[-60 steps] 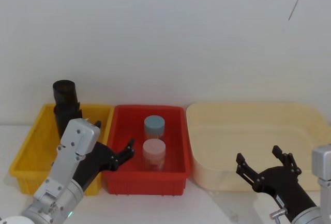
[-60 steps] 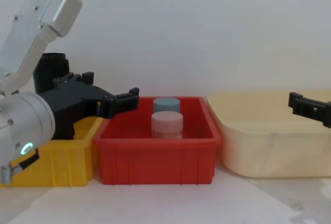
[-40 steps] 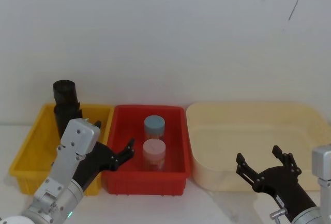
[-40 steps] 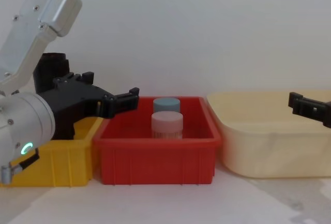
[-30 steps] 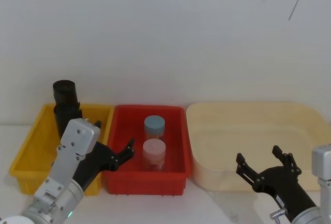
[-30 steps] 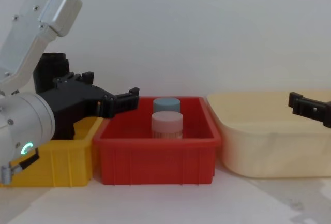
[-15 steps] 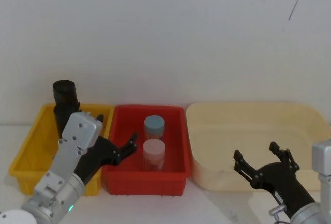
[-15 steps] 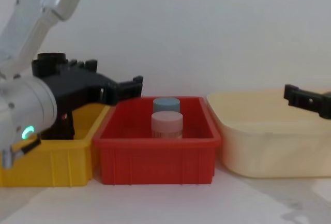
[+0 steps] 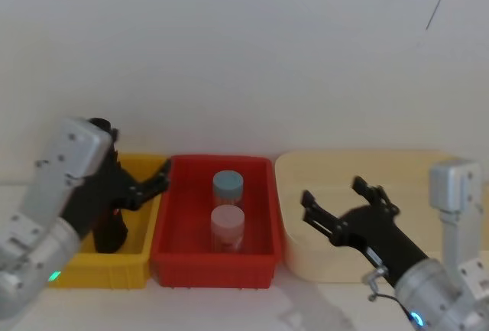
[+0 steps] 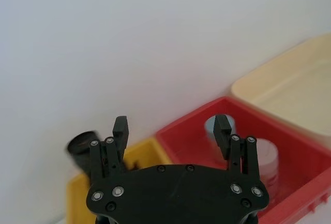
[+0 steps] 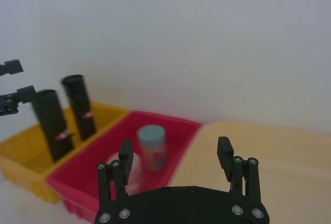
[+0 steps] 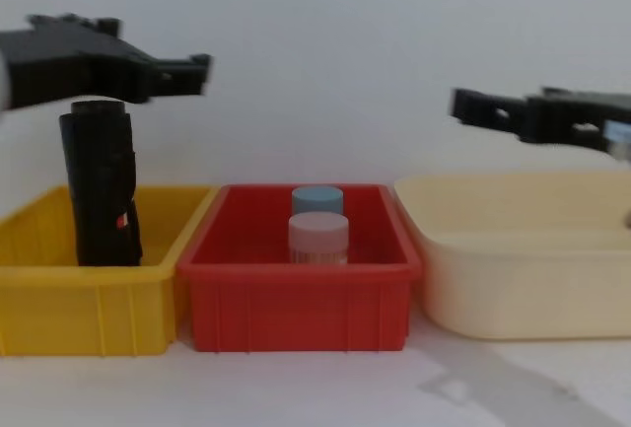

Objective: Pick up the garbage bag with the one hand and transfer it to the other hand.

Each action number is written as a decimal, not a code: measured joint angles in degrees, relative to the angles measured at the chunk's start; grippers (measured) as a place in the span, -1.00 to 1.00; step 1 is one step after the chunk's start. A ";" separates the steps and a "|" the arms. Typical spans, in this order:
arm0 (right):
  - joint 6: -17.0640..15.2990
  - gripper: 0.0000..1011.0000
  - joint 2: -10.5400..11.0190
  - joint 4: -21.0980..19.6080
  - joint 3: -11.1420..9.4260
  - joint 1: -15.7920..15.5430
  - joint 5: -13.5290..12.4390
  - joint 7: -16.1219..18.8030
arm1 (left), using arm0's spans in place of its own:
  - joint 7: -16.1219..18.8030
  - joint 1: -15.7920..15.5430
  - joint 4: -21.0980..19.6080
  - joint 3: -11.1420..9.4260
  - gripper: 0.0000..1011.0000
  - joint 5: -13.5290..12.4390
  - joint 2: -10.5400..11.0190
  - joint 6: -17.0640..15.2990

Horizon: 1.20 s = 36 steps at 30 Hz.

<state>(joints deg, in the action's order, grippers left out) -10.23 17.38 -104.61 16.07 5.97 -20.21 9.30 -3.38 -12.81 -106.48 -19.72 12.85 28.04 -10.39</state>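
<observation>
My left tool [image 10: 171,128] hangs released above the upright garbage bag [image 12: 99,185] in the yellow bin [image 12: 89,309] to grab it; right tool [image 11: 175,149] released, ready to receive.

- Left bin [image 12: 89,319], middle bin [image 12: 296,320] and right tub [image 12: 523,294] sit side by side.
- The garbage bag [image 12: 99,185] stands in the left bin, seemingly with another roll [image 11: 78,105] behind it.
- In the middle bin, the rear jar [image 12: 316,197] stands behind the front jar [image 12: 317,238].
</observation>
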 joint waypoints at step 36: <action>-12.51 0.98 -8.39 10.89 12.34 16.32 4.26 3.36 | -14.67 5.02 7.11 15.33 0.98 13.87 6.07 4.04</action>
<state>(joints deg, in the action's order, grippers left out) -22.74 8.98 -93.73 28.41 22.28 -15.95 12.66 -18.05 -7.79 -99.37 -4.39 26.72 34.10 -6.36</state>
